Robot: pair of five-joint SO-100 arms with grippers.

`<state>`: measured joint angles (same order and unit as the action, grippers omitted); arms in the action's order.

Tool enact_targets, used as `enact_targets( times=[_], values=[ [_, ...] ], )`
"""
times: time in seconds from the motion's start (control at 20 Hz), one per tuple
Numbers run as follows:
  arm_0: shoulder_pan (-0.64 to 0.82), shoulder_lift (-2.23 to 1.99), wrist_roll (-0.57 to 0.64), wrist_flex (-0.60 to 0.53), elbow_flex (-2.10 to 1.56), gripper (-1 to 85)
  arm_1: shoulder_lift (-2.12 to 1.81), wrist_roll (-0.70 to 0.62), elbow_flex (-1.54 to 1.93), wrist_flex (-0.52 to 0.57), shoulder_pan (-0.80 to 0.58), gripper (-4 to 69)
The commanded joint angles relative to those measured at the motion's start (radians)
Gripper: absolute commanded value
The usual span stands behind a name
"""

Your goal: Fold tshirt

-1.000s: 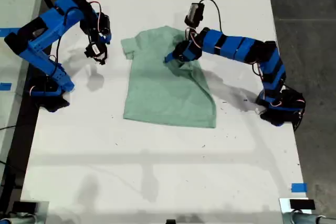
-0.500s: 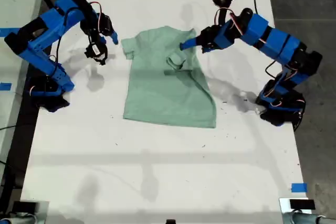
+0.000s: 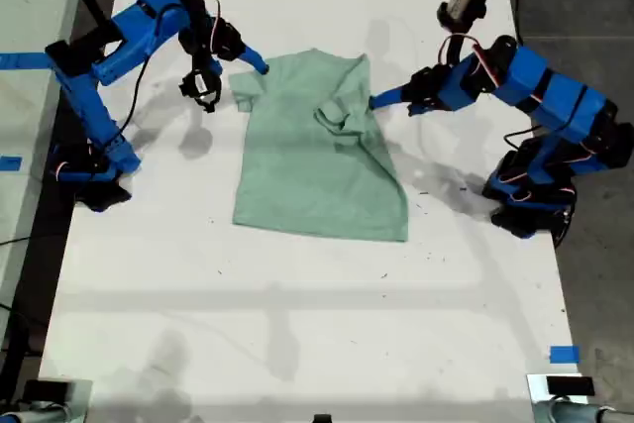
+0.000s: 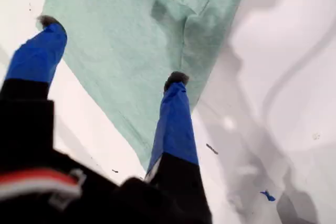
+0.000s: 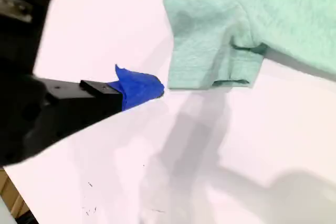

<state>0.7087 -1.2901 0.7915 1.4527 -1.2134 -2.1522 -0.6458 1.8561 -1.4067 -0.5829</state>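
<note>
The pale mint-green tshirt (image 3: 317, 160) lies flat on the white table (image 3: 297, 324). One sleeve (image 3: 339, 114) is folded in onto its chest in a small crumple. My first gripper (image 3: 381, 99) is open at the shirt's edge on the exterior view's right. In the first wrist view its fingers (image 4: 176, 108) stand apart over the cloth (image 4: 131, 30), holding nothing. My second gripper (image 3: 256, 61) points at the other sleeve (image 3: 246, 86) on the exterior view's left. The second wrist view shows a single blue fingertip (image 5: 139, 88) just beside that sleeve (image 5: 210, 51), apart from it.
Both arm bases stand on the table's sides: one (image 3: 94, 170) at the exterior view's left, one (image 3: 530, 205) at its right. Blue tape (image 3: 563, 354) marks the table's near edge on the exterior view's right. Dark floor (image 3: 584, 7) lies beyond that side.
My first gripper let go of the folded sleeve and drew back toward the exterior view's right. My second arm swung in toward the shirt's other sleeve.
</note>
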Motion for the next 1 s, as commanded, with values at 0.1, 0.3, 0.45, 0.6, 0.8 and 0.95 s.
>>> enact_targets(
  times=[0.1,0.3,0.45,0.6,0.8,0.95],
  values=[
    [0.074,0.183,0.035,-0.087,0.071,35.8,-0.06,0.023,0.002,0.029,0.049,34.0],
    [0.112,0.324,0.054,-0.127,0.097,34.4,-0.104,0.044,0.044,0.029,0.069,33.8],
    [0.124,0.394,0.052,-0.143,0.126,12.9,-0.166,0.06,0.104,0.034,0.072,33.5],
    [0.11,0.379,0.052,-0.147,0.13,0.1,-0.224,0.074,0.166,0.044,0.069,32.7],
    [0.092,0.233,0.034,-0.1,0.127,0.0,-0.253,0.087,0.204,0.048,0.069,32.0],
    [0.075,0.078,0.032,-0.057,0.137,0.0,-0.273,0.091,0.225,0.048,0.066,31.9]
  ],
)
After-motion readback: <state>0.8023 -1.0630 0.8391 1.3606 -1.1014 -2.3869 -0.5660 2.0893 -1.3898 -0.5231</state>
